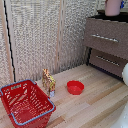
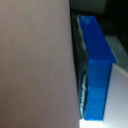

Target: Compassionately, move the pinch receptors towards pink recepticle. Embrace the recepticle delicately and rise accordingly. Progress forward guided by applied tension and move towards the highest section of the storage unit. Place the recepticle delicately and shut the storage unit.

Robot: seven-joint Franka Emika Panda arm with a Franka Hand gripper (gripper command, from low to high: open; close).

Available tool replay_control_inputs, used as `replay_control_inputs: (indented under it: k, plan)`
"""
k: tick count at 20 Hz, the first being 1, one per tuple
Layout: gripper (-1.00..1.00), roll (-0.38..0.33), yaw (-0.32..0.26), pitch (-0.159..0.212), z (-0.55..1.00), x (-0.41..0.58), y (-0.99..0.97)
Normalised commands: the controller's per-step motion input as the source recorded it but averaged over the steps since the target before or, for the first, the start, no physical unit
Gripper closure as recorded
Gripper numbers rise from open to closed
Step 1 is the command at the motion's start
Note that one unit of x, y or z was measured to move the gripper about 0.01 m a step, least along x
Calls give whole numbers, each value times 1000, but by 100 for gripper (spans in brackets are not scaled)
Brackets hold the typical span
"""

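Observation:
The pink recepticle (image 1: 112, 7) shows at the exterior view's upper right, at the level of the top of the storage unit (image 1: 91, 26); I cannot tell whether it rests there or hangs just above. In the wrist view its pink wall (image 2: 30, 60) fills most of the picture and lies against one blue fingertip (image 2: 97, 70) of my gripper (image 2: 60, 65). The other finger is hidden behind the mug. The highest drawer (image 1: 105, 37) stands out a little from the one below (image 1: 107, 60). The gripper itself is mostly above the exterior view's edge.
A red mesh basket (image 1: 25, 102) stands on the wooden floor at the exterior view's lower left. A toy giraffe (image 1: 48, 81) and a flat red bowl (image 1: 75, 87) sit beside it. Part of my white arm (image 1: 125, 75) shows at the right edge. A wicker screen (image 1: 45, 35) backs the scene.

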Motion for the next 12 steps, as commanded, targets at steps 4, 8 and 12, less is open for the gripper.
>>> replay_control_inputs:
  k: [4,8,12]
  plan:
    - [-100,-62,-6,79,-176,0,28]
    - [-100,-23,0,31,-49,0,159]
    - [-100,-36,30,33,112,28,246]
